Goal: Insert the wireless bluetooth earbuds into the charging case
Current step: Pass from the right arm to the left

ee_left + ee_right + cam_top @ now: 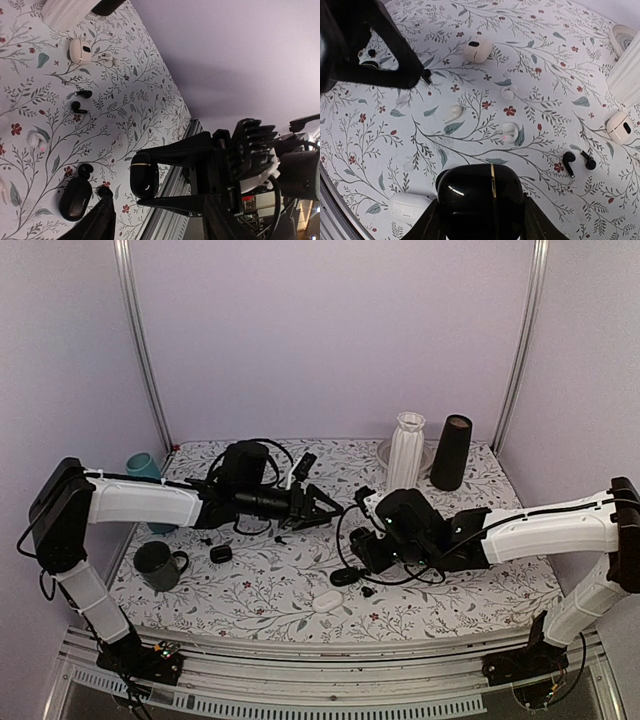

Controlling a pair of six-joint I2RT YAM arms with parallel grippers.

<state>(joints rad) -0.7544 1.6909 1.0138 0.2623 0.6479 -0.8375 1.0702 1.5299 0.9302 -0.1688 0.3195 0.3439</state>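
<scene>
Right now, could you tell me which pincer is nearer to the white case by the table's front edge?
Right. The right pincer, gripping a black case, hangs just beside the white case; the left pincer is farther back, above the middle of the table.

The floral table [480,590] carries a mug [157,565], a vase [407,450], a black tumbler [451,452], white cases [326,601], a black case [75,200] and loose earbuds [568,162].
</scene>
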